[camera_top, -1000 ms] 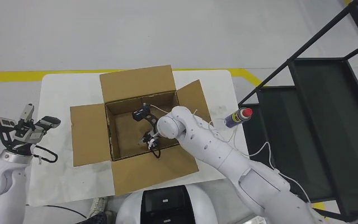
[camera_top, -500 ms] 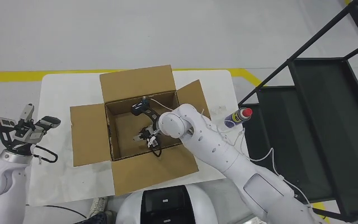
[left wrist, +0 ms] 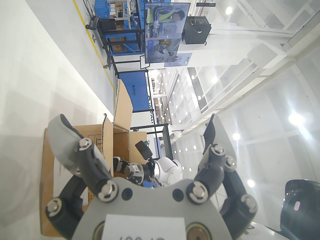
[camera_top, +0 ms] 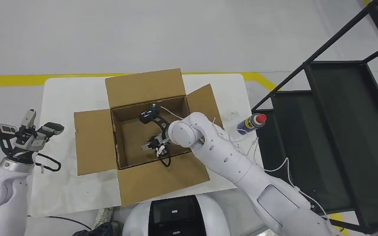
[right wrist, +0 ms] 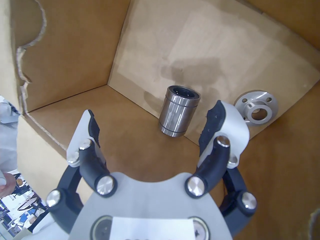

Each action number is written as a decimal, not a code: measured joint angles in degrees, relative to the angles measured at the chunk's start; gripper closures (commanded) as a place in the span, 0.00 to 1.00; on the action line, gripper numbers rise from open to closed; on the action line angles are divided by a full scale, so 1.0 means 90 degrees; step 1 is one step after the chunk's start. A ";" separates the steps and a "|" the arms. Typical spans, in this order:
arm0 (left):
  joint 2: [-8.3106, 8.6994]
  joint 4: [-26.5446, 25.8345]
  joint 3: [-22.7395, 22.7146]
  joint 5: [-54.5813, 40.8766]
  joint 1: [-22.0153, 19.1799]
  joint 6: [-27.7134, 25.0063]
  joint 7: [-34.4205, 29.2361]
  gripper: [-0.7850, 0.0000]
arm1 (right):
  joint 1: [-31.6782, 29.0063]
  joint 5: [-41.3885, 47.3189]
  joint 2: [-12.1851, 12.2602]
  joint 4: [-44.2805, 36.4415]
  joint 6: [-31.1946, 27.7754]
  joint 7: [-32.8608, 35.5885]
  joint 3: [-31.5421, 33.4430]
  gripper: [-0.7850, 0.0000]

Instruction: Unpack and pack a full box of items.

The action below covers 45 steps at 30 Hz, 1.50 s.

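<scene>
A: Steel linear bearing [right wrist: 178,112], where?
B: On its side on the cardboard box [right wrist: 75,38] floor by a wall, flanged mount [right wrist: 257,107] just beside it. Looks heavy, rigid and slick, so pinch mid-barrel.
A: Right gripper [right wrist: 152,116]?
B: Inside the box, fingers spread, empty, short of the bearing. Left gripper [left wrist: 135,123] is spread too, well apart from the box.

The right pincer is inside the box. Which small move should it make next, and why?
Probably ease the right pincer forward until it straddles the horizontal cylinder. The pincer is open and holds nothing, and the cylinder lies just ahead of it on the floor of the box, apart from the flange.
</scene>
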 measured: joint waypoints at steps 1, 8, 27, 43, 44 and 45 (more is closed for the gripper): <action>0.0000 0.0000 0.0000 0.0000 0.0000 0.0000 0.0000 0.00 | 0.0032 0.0028 -0.0016 0.0091 0.0024 -0.0003 -0.0021 0.00; 0.0000 0.0000 0.0000 0.0000 0.0000 0.0000 0.0000 0.00 | 0.0345 0.0110 -0.0207 0.0882 0.0364 0.0089 -0.0374 0.00; 0.0000 0.0000 0.0000 0.0000 0.0000 0.0000 0.0000 0.00 | 0.0963 0.0587 -0.0767 0.2683 0.0424 -0.0308 -0.0972 0.51; 0.0000 0.0000 0.0000 0.0000 0.0000 0.0000 0.0000 0.00 | 0.1025 0.0045 -0.0766 0.1977 0.0951 -0.0110 -0.0897 1.00; 0.0000 0.0000 0.0000 0.0000 0.0000 0.0000 0.0000 0.00 | 0.0969 -0.0069 -0.0720 0.1753 0.1005 -0.0064 -0.0844 1.00; 0.0000 0.0000 0.0000 0.0000 0.0000 0.0000 0.0000 0.00 | 0.0916 -0.0156 -0.0683 0.1565 0.1038 -0.0032 -0.0798 1.00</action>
